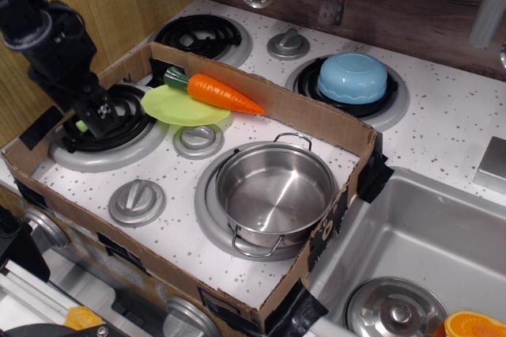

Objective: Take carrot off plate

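Note:
The orange carrot lies across the far side of the lime-green plate, its dark green stem end at the left and its tip sticking out past the plate's right rim. The plate rests between the front-left burner and a knob, inside the cardboard frame. My gripper hangs over the front-left burner, about a plate's width left of the plate, touching neither it nor the carrot. Its fingers are dark and I cannot tell how they stand. A bit of a small light green toy shows under it.
A steel pot stands on the front-right burner. A light blue bowl sits upside down on the back-right burner. A cardboard wall runs just behind the carrot. Knobs lie by the plate. The sink is at the right.

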Controlling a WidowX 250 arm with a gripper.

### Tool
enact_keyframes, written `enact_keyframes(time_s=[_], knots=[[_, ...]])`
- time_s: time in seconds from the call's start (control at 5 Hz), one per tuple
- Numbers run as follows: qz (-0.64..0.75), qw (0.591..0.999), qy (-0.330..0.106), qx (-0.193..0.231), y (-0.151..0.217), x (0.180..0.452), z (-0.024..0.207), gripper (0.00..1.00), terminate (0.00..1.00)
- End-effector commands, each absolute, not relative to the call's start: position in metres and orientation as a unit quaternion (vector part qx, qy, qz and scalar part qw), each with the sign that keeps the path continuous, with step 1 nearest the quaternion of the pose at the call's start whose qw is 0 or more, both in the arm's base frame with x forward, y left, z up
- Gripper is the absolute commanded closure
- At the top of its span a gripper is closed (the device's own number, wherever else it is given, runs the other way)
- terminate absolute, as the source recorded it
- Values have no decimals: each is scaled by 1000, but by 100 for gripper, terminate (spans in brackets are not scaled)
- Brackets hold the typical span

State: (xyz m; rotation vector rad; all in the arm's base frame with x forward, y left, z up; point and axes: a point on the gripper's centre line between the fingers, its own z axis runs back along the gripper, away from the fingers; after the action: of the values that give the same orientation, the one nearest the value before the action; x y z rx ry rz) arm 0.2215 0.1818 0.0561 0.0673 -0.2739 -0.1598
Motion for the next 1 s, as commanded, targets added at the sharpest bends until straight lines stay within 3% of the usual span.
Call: enact_keyframes(time_s=[0.0, 0.4, 0.8], knots=[[-233, 960, -130, 77, 178, 235, 65, 0, 0], [-458, 869, -146, 117, 171, 250, 67, 0, 0], [-630, 758, -140, 95, 168, 275, 65, 0, 0]])
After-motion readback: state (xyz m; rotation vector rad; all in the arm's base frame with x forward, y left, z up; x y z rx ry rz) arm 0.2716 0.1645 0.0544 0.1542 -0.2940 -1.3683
